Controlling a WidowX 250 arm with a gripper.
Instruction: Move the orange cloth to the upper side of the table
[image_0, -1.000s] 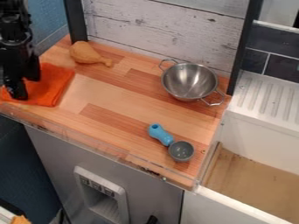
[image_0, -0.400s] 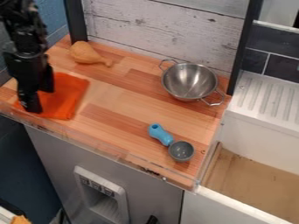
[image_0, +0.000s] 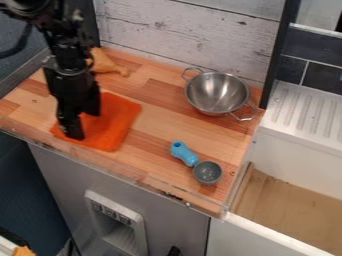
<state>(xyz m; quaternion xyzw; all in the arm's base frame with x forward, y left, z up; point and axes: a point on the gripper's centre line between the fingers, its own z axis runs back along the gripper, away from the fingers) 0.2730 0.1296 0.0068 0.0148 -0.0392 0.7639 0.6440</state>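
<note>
Orange cloth (image_0: 119, 124) is lying below and left of the metal bowl (image_0: 217, 93); black gripper (image_0: 75, 129) is hanging at the cloth, whether pinching or spread I cannot tell

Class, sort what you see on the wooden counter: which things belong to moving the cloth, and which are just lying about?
Part of the job:
- orange cloth
- black gripper
- wooden counter

Just lying about:
- metal bowl with two handles
- blue-handled scoop
- drumstick-shaped item
</note>
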